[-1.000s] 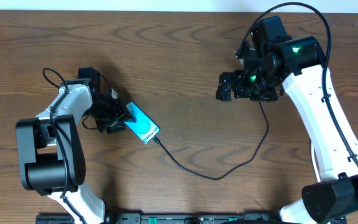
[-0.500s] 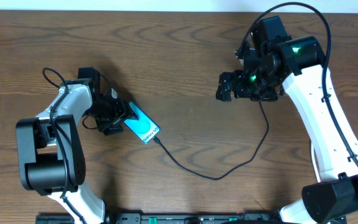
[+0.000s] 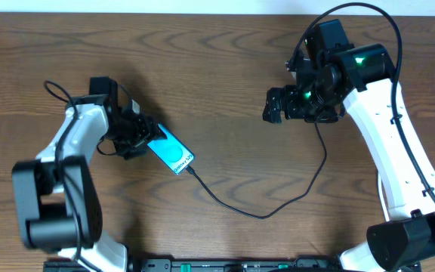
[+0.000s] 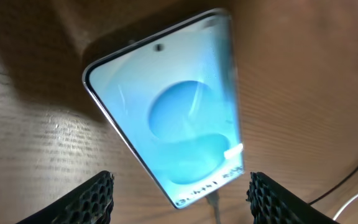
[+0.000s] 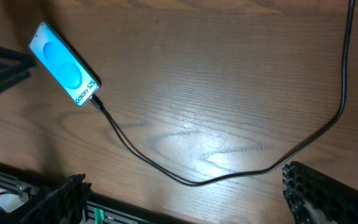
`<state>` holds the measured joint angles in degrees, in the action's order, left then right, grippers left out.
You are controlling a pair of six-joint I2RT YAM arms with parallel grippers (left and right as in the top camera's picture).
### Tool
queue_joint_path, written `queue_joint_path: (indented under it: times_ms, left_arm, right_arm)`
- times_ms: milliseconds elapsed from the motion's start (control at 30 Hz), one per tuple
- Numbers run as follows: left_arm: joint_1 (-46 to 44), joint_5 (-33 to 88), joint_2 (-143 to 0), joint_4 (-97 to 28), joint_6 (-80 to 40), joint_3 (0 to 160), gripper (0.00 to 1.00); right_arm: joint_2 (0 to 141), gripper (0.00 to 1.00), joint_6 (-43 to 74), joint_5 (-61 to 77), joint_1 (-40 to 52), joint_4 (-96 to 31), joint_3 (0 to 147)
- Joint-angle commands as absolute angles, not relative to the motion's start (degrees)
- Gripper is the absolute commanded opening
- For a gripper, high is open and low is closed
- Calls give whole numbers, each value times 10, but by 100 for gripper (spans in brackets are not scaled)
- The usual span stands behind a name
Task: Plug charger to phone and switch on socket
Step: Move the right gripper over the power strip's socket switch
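The phone (image 3: 171, 151) lies flat on the wooden table with its light-blue screen up; it also shows in the left wrist view (image 4: 179, 118) and the right wrist view (image 5: 64, 64). The charger (image 3: 263, 216) is a thin black cable. Its connector tip (image 3: 191, 171) meets the phone's lower end, as the left wrist view (image 4: 213, 202) and right wrist view (image 5: 97, 103) also show. The cable's far end runs under my right arm. My left gripper (image 3: 137, 136) is open, with a finger on either side of the phone (image 4: 182, 200), not touching it. My right gripper (image 3: 278, 106) is open and empty, high above the table (image 5: 185, 190). The socket is hidden.
A black rail (image 3: 202, 266) runs along the table's front edge and shows in the right wrist view (image 5: 36, 177). The cable loops across the middle of the table (image 5: 260, 171). The table's back edge (image 3: 165, 9) is at the top.
My left arm has shifted and its gripper has drawn slightly up and left, uncovering more of the phone. The phone, the cable and the right arm have not moved.
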<state>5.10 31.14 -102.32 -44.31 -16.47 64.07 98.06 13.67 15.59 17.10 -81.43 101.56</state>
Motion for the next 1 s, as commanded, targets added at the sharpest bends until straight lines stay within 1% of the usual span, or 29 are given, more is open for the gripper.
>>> queue_joint_path:
  times_ms: [0,67,100,167,233,367,500,567,733,867,967]
  left_arm:
    - [53,308,-950,-442,-161,638,70]
    - [53,306,-907,-442,-161,638,71]
    - [53,305,-892,-443,-161,638,77]
    - [53,300,-849,-443,-162,638,81]
    - [53,290,-792,-446,-165,638,90]
    - [53,288,-728,-450,-166,638,91]
    - [53,288,-666,-459,-168,638,92]
    - [53,288,-646,-462,-169,638,92]
    - [53,286,-628,-463,-183,638,92]
    - [53,286,-628,-471,-183,638,92]
    - [53,286,-628,-475,-183,638,92]
  right_arm:
    - [970,99,141,148,176,-815,1023]
    - [970,99,142,136,174,-816,1023]
    - [970,99,142,130,172,-816,1023]
    - [970,99,148,116,163,-818,1023]
    - [967,99,149,105,136,-820,1023]
    - [954,99,151,105,75,-820,1023]
    - [923,99,152,114,-33,-805,1023]
    - [910,99,157,139,-91,-782,1023]
    - [905,99,158,217,-199,-720,1023]
    - [923,99,149,271,-262,-685,1023]
    - [959,99,127,331,-287,-658,1023]
